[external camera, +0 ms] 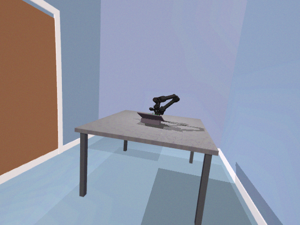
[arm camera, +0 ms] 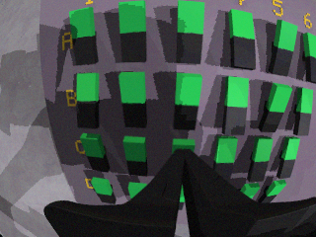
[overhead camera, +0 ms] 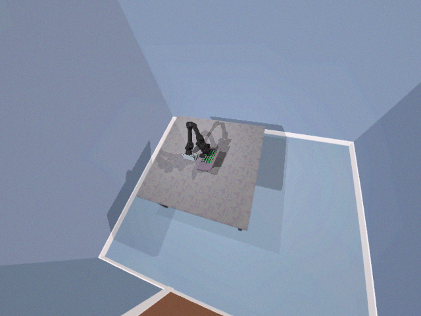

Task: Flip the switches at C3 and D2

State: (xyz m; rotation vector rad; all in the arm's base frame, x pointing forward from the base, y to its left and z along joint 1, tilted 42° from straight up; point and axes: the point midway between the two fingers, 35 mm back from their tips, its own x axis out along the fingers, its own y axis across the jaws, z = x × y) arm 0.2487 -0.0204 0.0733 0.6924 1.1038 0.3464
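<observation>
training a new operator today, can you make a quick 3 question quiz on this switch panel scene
1. True or false: the tool is shut, with nothing between its fingers.
2. Multiple choice: in the wrist view, the tool's tip lies over the near end of which switch? A) A1 B) B5 C) C3
3. Fill in: the highest column number printed on the switch panel that shows in the wrist view is ___.

Key: 1 true; 2 C; 3 six
</observation>
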